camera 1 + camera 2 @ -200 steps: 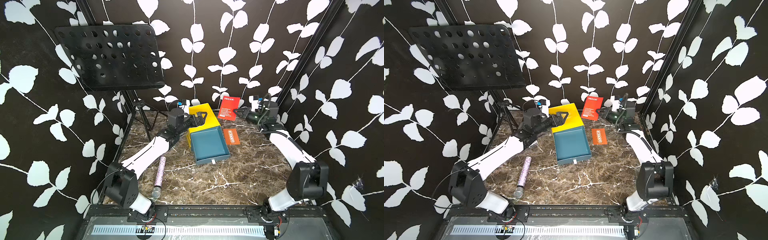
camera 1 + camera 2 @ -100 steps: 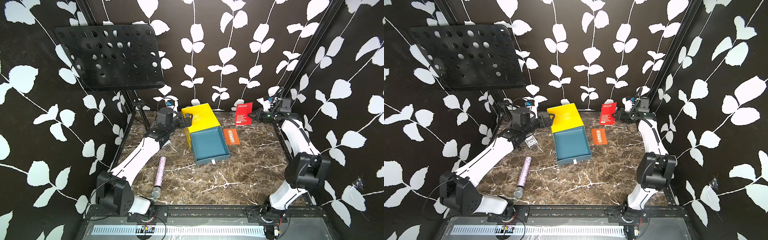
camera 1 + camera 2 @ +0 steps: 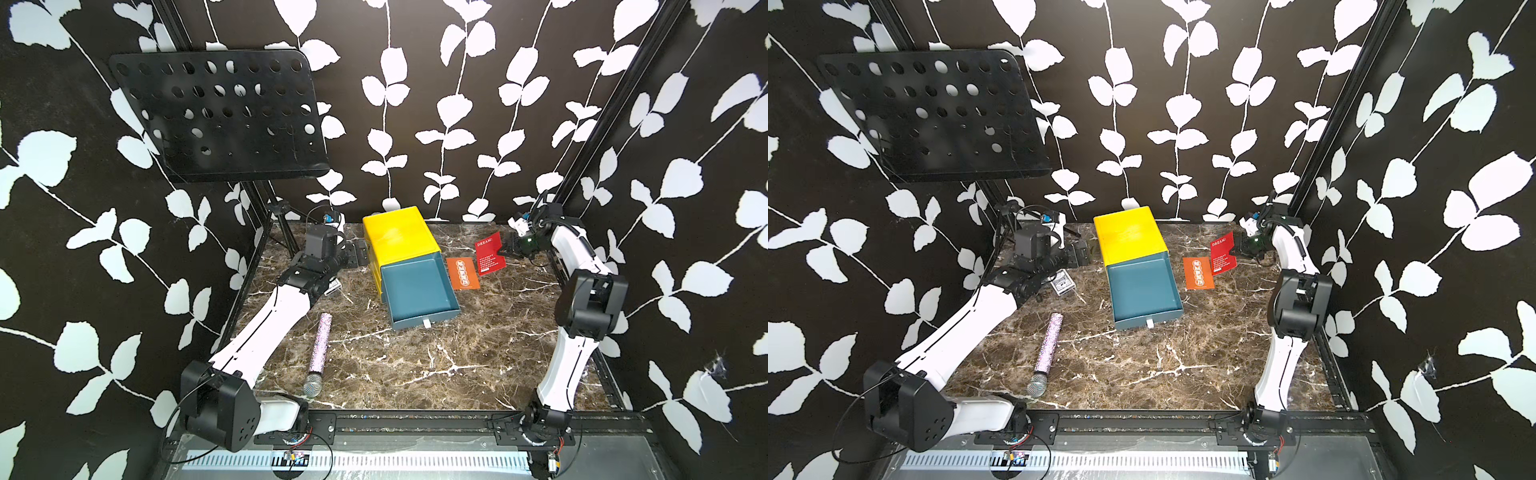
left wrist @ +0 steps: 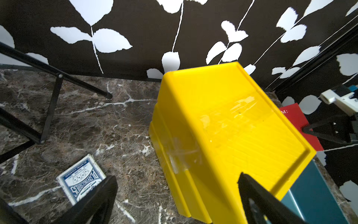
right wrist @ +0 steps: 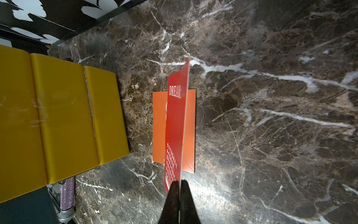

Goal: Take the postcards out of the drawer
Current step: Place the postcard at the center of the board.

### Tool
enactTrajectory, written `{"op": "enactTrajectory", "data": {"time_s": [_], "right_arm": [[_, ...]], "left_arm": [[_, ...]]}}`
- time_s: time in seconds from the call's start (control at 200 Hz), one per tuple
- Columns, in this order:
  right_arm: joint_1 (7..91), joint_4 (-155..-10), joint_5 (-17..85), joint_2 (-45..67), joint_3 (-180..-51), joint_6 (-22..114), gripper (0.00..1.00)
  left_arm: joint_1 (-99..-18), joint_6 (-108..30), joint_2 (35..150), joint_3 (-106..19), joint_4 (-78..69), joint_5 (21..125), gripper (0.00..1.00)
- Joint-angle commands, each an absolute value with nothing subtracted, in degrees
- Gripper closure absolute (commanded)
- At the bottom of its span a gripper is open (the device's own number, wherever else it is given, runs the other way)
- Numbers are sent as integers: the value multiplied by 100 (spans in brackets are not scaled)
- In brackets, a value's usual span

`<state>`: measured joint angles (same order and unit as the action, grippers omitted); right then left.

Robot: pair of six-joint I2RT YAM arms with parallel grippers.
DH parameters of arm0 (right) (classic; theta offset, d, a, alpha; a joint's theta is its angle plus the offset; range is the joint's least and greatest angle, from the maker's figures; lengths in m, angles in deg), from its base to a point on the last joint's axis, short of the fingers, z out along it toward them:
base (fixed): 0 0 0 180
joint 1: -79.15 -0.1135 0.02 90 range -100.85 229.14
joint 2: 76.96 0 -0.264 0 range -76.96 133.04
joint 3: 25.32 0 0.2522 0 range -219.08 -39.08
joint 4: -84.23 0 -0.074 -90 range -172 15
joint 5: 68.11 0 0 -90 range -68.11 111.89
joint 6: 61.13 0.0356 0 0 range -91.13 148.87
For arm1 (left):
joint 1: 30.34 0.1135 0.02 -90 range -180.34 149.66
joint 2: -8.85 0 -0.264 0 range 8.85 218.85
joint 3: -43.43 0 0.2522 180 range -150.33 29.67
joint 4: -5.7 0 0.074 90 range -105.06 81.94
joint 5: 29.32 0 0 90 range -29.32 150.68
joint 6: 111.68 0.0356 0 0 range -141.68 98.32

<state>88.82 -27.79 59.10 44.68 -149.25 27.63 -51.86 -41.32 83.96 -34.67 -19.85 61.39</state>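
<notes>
Looking at the far right of the marble surface (image 3: 415, 374): right pincer (image 3: 506, 251) squeezed tight on one edge of a red postcard (image 3: 489, 258), card up on edge and tilted, white "DREAM:" lettering readable in both top views. From the right wrist view, fingertips (image 5: 173, 195) pressed together with the card sandwiched between, right above an orange postcard (image 5: 190, 126). Can't tell about contact between the red card's low corner and anything under it. Orange one lying flat on the surface, just right of the teal drawer (image 3: 415, 291), apart from it, out in the open. Drawer itself pulled out toward the near side from under a yellow case (image 3: 399, 230). Both visible postcards outside the drawer, to its right. Over on the left: left pincer (image 4: 177, 177) spread wide apart, gripping nothing, hovering just left of the yellow case. In the left wrist view, one finger over a small blue-and-white card box (image 4: 81, 182), one over the case's near edge. Card box flat on the surface, just near of that pincer. Also a glittery microphone (image 3: 319, 353) lying nearer again, left of the drawer, and a black perforated music stand (image 3: 216, 120) looming over the far left.
</notes>
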Motion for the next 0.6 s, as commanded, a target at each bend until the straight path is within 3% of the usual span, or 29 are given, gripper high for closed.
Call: {"op": "enactTrajectory", "data": {"time_s": [0.0,0.595], "right_arm": [[8932,-2133,5815,4763,-15331,2248,100],[9177,-1873,4686,5945,-15951,2145,99]], "left_arm": [[-5136,-4077,8199,-3320,-2091,6046,1],[-5100,-4145,8387,-3353,-2106,6000,1]]}}
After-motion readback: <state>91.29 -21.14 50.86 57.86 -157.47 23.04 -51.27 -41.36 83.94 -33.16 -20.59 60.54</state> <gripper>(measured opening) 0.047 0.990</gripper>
